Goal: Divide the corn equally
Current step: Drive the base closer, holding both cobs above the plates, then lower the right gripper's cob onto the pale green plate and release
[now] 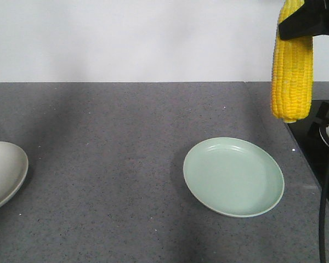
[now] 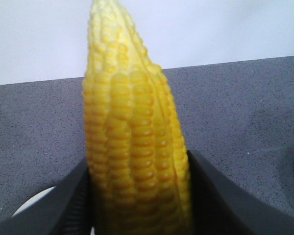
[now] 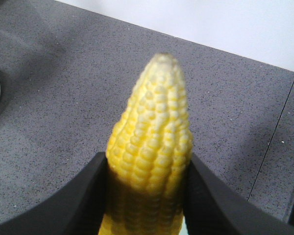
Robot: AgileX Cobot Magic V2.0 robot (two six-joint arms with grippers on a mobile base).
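On my left wrist feed the left gripper (image 2: 139,169) is clenched on a cob of corn (image 2: 130,112). Its black fingers (image 2: 73,200) press the cob from nine and three o'clock, and the tapered tip points to twelve. Behind it lies the grey speckled counter (image 2: 245,112), with a sliver of a white plate (image 2: 32,203) at seven o'clock.

On my right wrist feed the right gripper (image 3: 147,164) is grasping a second cob (image 3: 154,117) the same way, with a finger (image 3: 81,196) tight against each flank and the pale tip toward twelve. The counter under it shows a thin seam (image 3: 277,132) running down at three o'clock.

The front feed gives me one cob (image 1: 291,71) hanging upright at one o'clock, well above the counter and pinched near its top by a black gripper (image 1: 310,19) that is cut off by the frame. It belongs to my right arm. A pale green plate (image 1: 208,186) sits at four o'clock with nothing on it. A whitish plate (image 1: 5,170), cropped by the edge, sits at nine o'clock. A black stovetop (image 1: 318,129) and a black cable (image 1: 324,208) border the counter at three to four o'clock.
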